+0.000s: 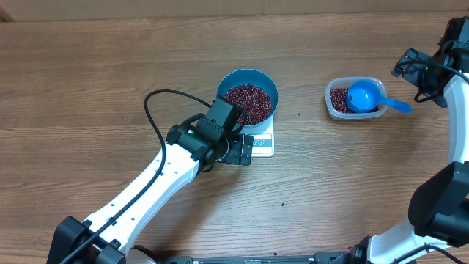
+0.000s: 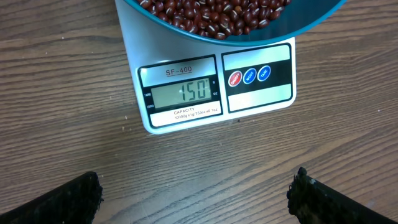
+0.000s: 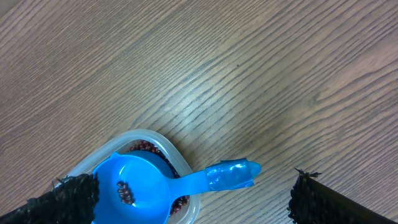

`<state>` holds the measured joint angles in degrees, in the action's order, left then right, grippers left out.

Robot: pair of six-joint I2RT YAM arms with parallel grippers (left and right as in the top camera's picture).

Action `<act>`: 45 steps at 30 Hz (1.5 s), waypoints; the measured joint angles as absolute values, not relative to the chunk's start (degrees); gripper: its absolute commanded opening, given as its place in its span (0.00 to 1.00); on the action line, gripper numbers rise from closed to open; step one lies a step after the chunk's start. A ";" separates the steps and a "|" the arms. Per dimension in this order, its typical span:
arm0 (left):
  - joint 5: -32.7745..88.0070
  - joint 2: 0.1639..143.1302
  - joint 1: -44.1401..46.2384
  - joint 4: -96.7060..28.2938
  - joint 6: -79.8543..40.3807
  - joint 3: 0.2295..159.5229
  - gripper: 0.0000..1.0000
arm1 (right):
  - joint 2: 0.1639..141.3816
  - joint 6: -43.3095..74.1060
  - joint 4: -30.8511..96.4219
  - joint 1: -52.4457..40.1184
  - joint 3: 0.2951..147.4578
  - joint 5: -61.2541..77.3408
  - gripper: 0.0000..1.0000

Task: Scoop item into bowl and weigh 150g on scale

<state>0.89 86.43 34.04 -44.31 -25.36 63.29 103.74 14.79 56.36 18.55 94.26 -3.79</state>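
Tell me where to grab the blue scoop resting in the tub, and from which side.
Probably best to grip the taped handle end, coming from above on the side away from the tub: it juts free past the rim, while the scoop's cup sits inside.

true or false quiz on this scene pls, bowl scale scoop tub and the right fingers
1. The bowl sits on the scale, whose display reads 150. True.
2. The bowl is empty. False: it holds beans.
3. The scoop lies in the tub, its handle sticking out over the rim. True.
4. The right fingers are shut on the scoop's handle. False: they stand wide open, holding nothing.
5. The tub has no beans left. False: some beans show in it beside the scoop.
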 measured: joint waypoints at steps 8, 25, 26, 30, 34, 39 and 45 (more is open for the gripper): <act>0.86 82.72 34.04 -44.38 -25.36 63.09 1.00 | 103.74 14.76 56.36 18.57 94.26 -3.81 1.00; 0.89 66.11 29.80 -44.91 -25.36 63.09 1.00 | 103.74 14.79 56.38 18.57 94.26 -3.81 1.00; 0.86 65.76 29.45 -45.19 -25.36 63.09 1.00 | 103.74 14.79 56.34 18.55 94.26 -3.81 1.00; 0.86 64.01 28.25 -44.07 -25.39 60.97 1.00 | 103.74 14.76 56.36 18.57 94.26 -3.81 1.00; 1.61 61.98 27.97 -32.60 -25.41 52.42 1.00 | 103.74 14.76 56.29 18.57 94.24 -3.84 1.00; 4.38 59.77 26.37 -12.62 -25.58 39.35 1.00 | 103.74 14.79 56.34 18.55 94.15 -3.79 1.00; 8.58 55.27 22.24 1.13 -25.58 28.40 1.00 | 103.74 14.81 56.34 18.55 94.15 -3.79 1.00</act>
